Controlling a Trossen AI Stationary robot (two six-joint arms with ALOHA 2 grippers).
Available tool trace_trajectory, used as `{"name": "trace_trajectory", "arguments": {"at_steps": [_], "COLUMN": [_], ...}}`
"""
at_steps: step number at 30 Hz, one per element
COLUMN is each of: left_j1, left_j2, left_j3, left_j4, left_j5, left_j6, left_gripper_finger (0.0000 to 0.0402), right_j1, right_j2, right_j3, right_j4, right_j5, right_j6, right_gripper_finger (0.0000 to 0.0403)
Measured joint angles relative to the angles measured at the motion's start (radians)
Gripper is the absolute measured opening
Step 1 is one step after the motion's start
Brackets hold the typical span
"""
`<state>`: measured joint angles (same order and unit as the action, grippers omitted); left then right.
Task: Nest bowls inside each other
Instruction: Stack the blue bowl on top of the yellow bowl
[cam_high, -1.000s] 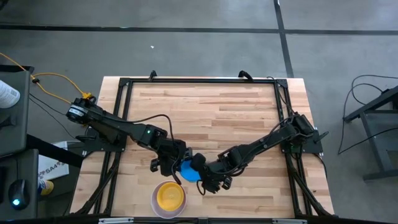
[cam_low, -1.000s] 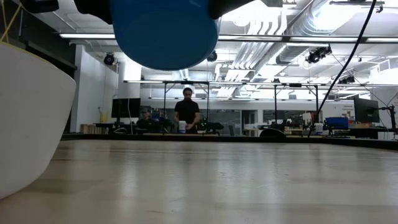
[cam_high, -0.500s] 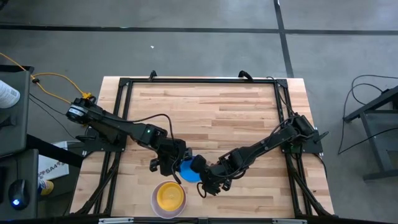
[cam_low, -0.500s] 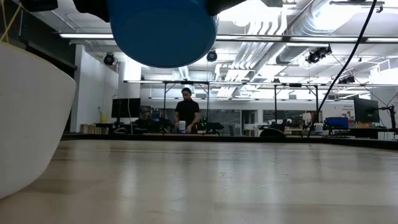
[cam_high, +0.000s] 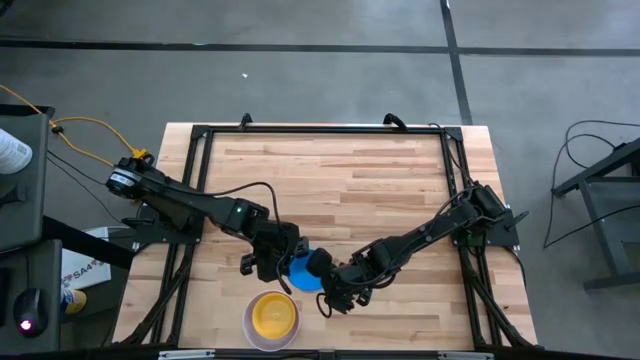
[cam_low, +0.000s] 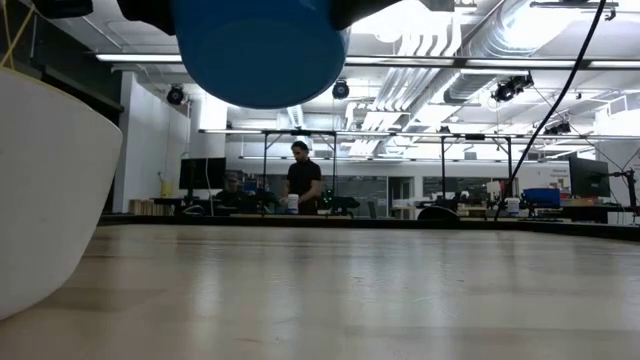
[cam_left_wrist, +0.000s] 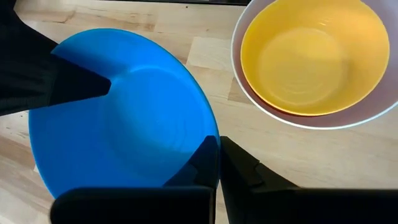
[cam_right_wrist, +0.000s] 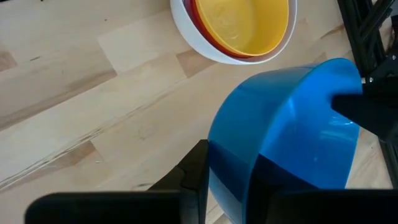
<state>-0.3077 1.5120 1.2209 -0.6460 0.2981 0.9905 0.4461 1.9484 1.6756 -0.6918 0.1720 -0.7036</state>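
While both grippers pinch the rim of the blue bowl (cam_high: 303, 274) aloft, left gripper (cam_high: 283, 268) and right gripper (cam_high: 322, 276) on opposite sides, the stack (cam_high: 272, 318) of white, red and yellow bowls waits just beside it. This looks like the last nesting step: next the right gripper lets go and backs off, then the left brings the bowl over the yellow bowl (cam_left_wrist: 313, 55), lowers it and releases

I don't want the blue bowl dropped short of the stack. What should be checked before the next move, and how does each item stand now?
1. Blue bowl off the table: ok, it hangs in the air in the low view.
2. Right hand gripping the blue bowl's rim: ok, one finger inside, one outside.
3. Left hand also pinching the rim: ok, shut on it.
4. Yellow bowl on top of the stack, with room inside: ok.
5. White bowl standing on the table: ok.
6. Blue bowl directly above the stack: not ok, it sits beside it in the high view.
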Motion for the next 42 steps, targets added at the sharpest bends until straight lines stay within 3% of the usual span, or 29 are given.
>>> {"name": "trace_trajectory", "arguments": {"at_steps": [5, 16, 24, 34, 42], "left_j1": [0.0, -0.001, -0.001, 0.0, 0.0], "left_j2": [0.0, 0.001, 0.001, 0.001, 0.013], "left_j3": [0.0, 0.0, 0.0, 0.0, -0.002], "left_j4": [-0.004, -0.028, -0.037, -0.038, -0.053], "left_j5": [0.003, 0.01, 0.007, 0.001, -0.022], "left_j6": [0.0, -0.005, -0.023, -0.027, -0.068], "left_gripper_finger": [0.0, 0.0, 0.0, 0.0, 0.0], "right_j1": [0.0, -0.002, 0.002, 0.056, 0.098], "right_j2": [-0.001, -0.006, -0.006, -0.03, -0.089], "right_j3": [0.0, 0.0, 0.0, 0.001, 0.002], "right_j4": [0.001, 0.015, 0.017, 0.012, 0.073], "right_j5": [0.003, 0.027, 0.023, 0.116, 0.297], "right_j6": [0.002, 0.054, 0.056, 0.057, 0.081], "right_gripper_finger": [0.006, 0.0139, 0.0146, 0.0146, 0.0146]}}
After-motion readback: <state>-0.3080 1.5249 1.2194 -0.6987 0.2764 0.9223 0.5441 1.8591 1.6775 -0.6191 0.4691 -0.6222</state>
